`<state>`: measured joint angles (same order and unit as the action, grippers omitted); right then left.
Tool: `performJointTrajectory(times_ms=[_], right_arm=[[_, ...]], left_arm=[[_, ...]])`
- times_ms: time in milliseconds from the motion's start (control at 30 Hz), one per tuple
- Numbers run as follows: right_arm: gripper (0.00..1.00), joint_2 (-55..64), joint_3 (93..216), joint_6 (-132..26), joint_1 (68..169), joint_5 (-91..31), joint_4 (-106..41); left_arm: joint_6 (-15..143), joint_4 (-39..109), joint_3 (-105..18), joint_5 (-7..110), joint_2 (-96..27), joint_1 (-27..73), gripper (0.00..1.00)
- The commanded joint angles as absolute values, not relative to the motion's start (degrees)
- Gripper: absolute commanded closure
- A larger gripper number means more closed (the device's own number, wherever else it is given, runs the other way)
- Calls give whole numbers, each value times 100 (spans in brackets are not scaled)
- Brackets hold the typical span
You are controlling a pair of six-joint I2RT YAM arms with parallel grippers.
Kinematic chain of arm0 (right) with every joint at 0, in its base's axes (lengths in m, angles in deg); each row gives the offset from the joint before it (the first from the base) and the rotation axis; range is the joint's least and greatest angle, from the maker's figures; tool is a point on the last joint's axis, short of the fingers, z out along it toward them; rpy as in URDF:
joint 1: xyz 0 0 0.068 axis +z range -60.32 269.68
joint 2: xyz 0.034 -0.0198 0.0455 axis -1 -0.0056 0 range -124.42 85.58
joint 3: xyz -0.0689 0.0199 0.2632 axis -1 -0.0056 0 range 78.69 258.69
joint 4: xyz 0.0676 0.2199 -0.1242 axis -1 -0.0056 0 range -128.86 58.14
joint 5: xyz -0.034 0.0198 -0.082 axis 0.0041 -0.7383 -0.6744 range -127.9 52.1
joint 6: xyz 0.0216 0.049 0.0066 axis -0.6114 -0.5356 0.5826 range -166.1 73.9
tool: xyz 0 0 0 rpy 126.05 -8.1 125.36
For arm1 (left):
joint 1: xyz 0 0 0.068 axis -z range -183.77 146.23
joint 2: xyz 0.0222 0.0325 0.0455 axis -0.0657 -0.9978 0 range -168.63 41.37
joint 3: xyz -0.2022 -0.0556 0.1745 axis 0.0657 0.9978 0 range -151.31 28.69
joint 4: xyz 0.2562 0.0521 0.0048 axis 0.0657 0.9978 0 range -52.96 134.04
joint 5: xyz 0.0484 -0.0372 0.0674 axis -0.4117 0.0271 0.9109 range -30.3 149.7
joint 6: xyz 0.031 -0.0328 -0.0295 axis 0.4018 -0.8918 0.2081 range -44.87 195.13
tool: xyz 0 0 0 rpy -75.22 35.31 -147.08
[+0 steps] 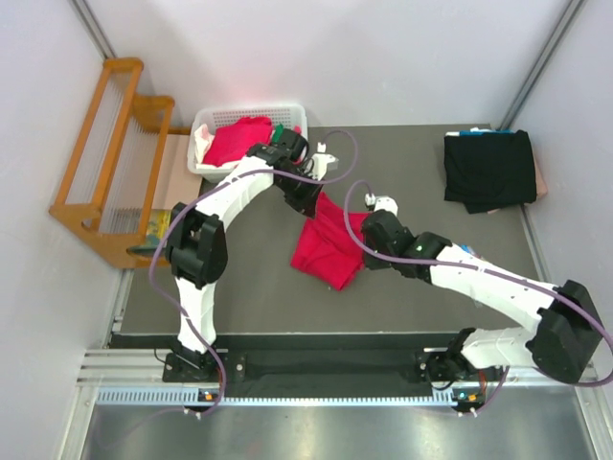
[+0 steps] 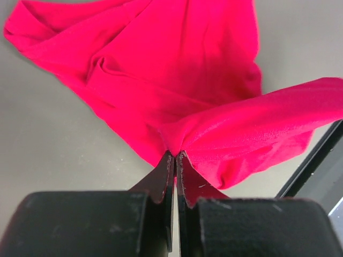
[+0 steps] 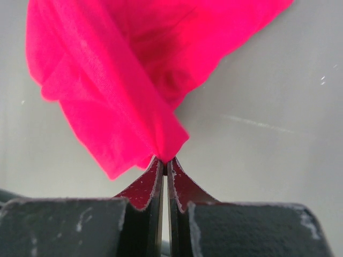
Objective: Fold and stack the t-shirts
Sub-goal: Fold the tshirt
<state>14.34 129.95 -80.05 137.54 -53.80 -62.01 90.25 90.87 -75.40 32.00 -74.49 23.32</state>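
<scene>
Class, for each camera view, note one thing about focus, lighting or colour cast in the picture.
Top external: even, soft light, faint shadows, red t-shirt sharp. Left wrist: t-shirt crisp, the left hand near the lens soft-focused. Right wrist: the right hand picks up a red tint from the t-shirt.

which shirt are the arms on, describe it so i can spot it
On the dark table, look between the white basket at back left and the black shirt at back right. The crumpled red shirt there is pinched by the left gripper and the right gripper; the other red cloth lies in the basket.
</scene>
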Motion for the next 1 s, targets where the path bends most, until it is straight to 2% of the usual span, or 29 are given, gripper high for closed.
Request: performJointTrajectory(times_ms=[0, 467, 700, 800, 967], right_arm=[[100, 1282, 13141, -7573, 13285, -5232, -5805], [100, -282, 13993, -6763, 12177, -4565, -5190], [100, -942, 14407, -6658, 11965, -4335, -5119], [100, -995, 14452, -6649, 11895, -4335, -5111], [100, -1039, 14408, -6631, 11772, -4335, -5067]], left_arm=[[9060, 8847, -7854, 3316, -7447, 2295, 100], [9086, 8460, -7678, 3614, -7623, 2286, 100], [9122, 8450, -8309, 4062, -8202, 2225, 100], [9131, 8503, -8626, 4195, -8536, 2207, 92], [9052, 8486, -8987, 4169, -8871, 2198, 90]])
